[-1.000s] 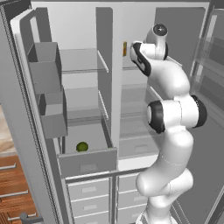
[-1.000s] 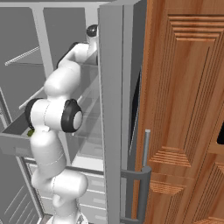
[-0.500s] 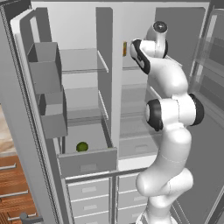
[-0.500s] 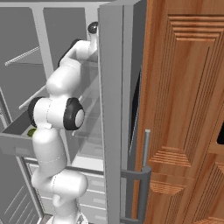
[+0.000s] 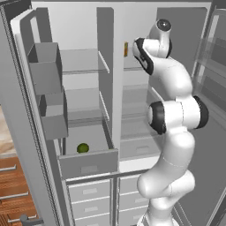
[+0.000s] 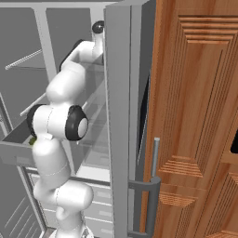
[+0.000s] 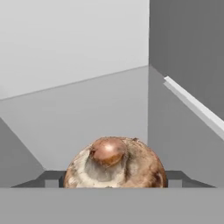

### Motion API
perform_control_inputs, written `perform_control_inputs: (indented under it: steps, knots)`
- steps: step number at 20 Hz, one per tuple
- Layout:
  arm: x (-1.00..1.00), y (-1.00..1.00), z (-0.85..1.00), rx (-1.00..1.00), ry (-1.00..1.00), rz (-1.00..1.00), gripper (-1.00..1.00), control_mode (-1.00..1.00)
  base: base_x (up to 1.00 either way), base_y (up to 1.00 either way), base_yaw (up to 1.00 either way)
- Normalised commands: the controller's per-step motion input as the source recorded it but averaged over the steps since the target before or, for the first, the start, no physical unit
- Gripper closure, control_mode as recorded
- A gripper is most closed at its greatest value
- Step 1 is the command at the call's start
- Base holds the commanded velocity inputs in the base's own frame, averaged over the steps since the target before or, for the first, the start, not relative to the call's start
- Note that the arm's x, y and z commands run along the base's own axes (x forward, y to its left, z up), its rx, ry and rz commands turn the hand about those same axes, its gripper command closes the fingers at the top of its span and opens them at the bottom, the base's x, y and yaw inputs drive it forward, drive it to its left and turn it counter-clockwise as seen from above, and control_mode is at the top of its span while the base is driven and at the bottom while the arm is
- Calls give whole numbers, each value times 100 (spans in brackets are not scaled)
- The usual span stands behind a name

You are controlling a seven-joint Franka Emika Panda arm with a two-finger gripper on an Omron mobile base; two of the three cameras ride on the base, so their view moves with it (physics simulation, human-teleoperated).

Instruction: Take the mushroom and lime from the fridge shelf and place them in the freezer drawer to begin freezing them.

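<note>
The arm reaches up into the open fridge, its hand at the upper fridge shelf (image 5: 134,66) in the right compartment, well to the right of the central divider. In the hand view the mushroom (image 7: 115,164) sits right at the gripper (image 7: 114,184), its brown rounded body and stem stub facing the camera, with the 2 dark fingertips (image 7: 50,180) showing just beside it on either side; they look closed around the mushroom, though contact itself is hidden behind it. Behind it lie the grey glass panel and its pale rail (image 7: 192,107) along the side edge. Lower down, the freezer drawer (image 5: 88,162) stands pulled out in the left compartment, and the lime (image 5: 82,148) rests on its floor near the front panel, toward the left wall. A narrow yellow-brown item (image 5: 126,48) stands upright at the back of the upper shelf.
</note>
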Motion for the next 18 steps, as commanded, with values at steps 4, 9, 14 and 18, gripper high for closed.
perform_control_inputs:
  steps: [4, 9, 14, 18]
  knots:
    - [-53, 0, 0, 0, -14, 0, 100, -100, 0, 0, 0]
    - [-63, 5, 0, 0, -17, 0, 100, -100, 0, 0, 0]
    - [-91, 15, 7, 0, -18, 0, 100, -100, 0, 0, 0]
    - [-100, 10, 37, 0, -9, 0, 100, -100, 0, 0, 0]
